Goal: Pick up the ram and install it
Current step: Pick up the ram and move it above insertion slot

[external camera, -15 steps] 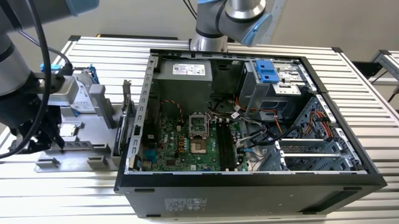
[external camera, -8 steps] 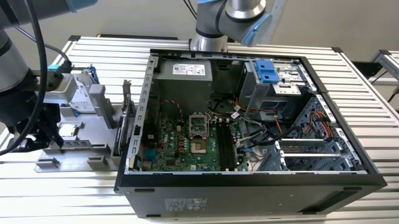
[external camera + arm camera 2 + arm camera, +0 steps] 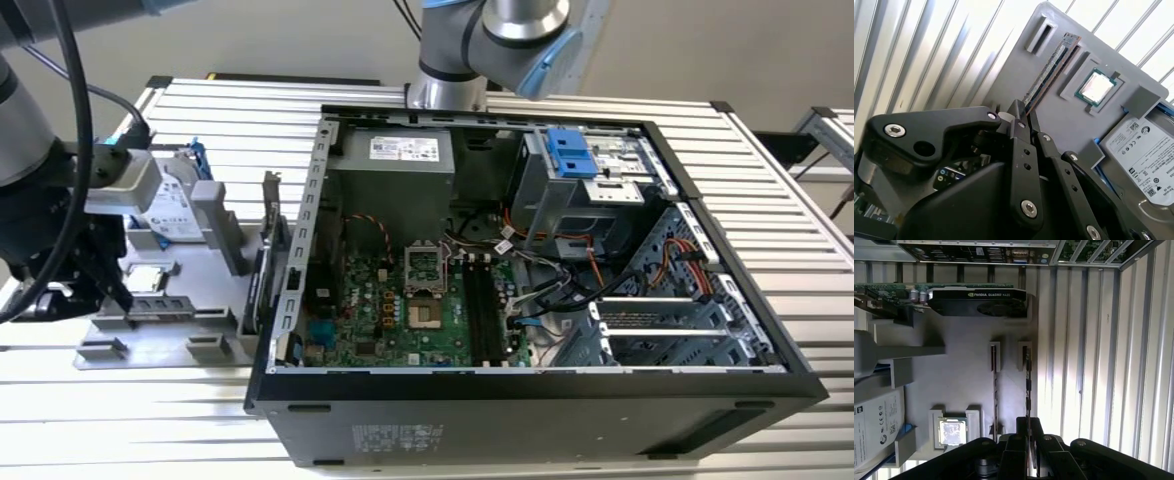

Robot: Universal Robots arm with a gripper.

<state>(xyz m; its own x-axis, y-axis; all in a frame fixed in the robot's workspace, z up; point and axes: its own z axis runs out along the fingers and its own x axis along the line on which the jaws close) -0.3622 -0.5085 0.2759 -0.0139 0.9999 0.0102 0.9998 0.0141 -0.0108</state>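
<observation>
The ram (image 3: 1051, 70) is a long, thin, flat stick. It is dark, with a row of tiny grey parts down its side and a brown strip along one edge. It is held on its thin edge in the gripper, above the flat grey plastic tray (image 3: 1054, 120). Its far end is clear of the little grey holders on the tray. The stick is straight and in one piece. A small square silver chip (image 3: 1096, 85) lies near it on the tray, not touching it. The near end of the ram reaches the tip of the black gripper (image 3: 1025, 112). The ram is out of its slot, held above the tray.
</observation>
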